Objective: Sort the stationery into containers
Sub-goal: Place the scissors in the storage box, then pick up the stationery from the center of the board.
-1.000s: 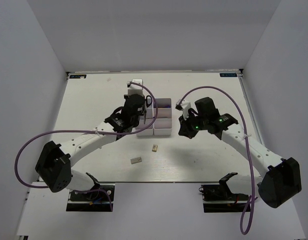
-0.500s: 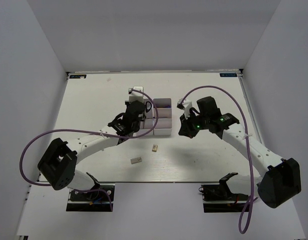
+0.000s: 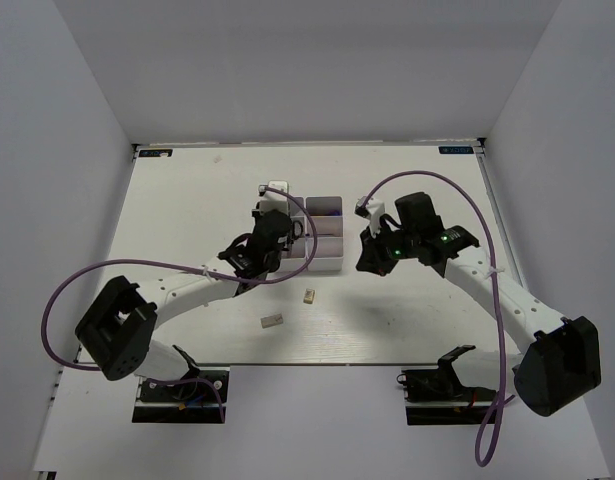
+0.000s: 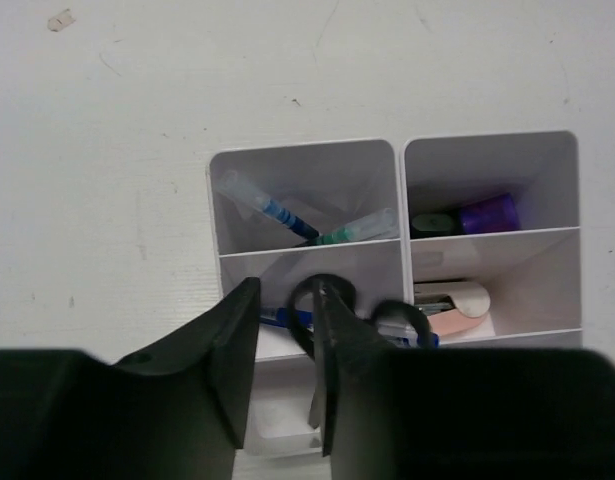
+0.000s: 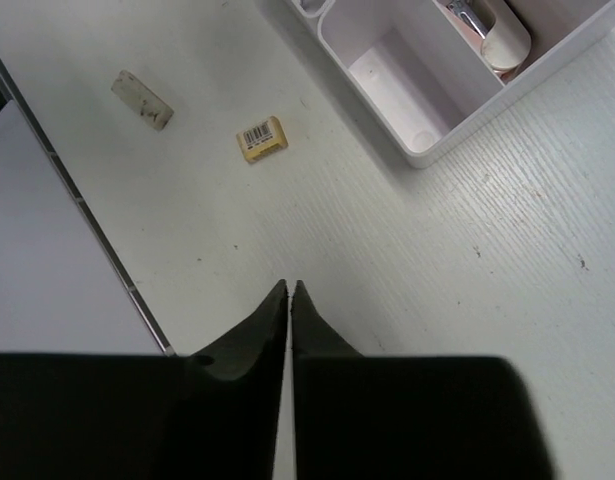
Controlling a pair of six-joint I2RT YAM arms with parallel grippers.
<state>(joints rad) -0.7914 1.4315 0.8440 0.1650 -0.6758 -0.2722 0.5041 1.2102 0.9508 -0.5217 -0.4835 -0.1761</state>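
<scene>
Nearest the near edge of the table (image 3: 187,200), left of centre, lies the grey-white block (image 3: 272,321). The beige eraser (image 3: 309,295) sits a little farther in, and both are outside the bins (image 4: 307,148).

The eraser is small and light. A pinch that lands off-centre would likely flick it across the table rather than lift it. The right end effector (image 5: 289,290) hangs beside the bins' right side with its fingers pressed together and nothing between them. It must spread before it can take either piece.

Farther in, at the middle of the table, the left end effector (image 4: 287,290) hovers over the bins with its fingers partly apart. The black-handled scissors (image 4: 402,318) are still upright at its fingers, just being let go. One handle ring shows in the gap, with bare bin floor beside it, so it looks unclamped. Whether a finger touches it I cannot tell. A lift from here could hook that ring and drag the scissors up.
</scene>
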